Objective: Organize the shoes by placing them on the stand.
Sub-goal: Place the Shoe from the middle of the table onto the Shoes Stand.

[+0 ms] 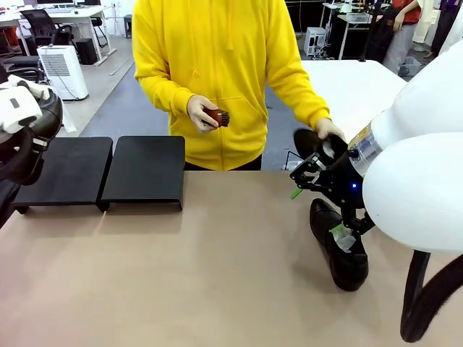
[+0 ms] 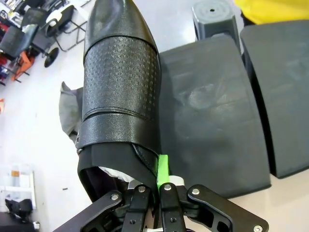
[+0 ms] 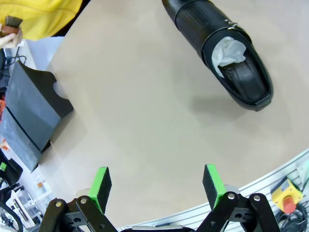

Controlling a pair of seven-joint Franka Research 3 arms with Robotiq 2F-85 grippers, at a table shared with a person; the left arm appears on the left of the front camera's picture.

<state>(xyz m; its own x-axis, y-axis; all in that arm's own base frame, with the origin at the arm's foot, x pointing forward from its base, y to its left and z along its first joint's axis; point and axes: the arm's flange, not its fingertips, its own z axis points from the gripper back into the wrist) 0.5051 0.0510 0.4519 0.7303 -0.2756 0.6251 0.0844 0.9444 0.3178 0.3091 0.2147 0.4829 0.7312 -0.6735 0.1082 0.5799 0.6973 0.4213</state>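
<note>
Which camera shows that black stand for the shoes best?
The front view: both sections of the stand sit side by side, almost whole. The left wrist view shows the stand close up, partly behind the shoe in the left pincer. The right wrist view catches it sideways at the picture's edge.

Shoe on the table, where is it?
In the front view, the shoe lies on the table's right side, close by the right gripper, far from the stand on the left.
</note>
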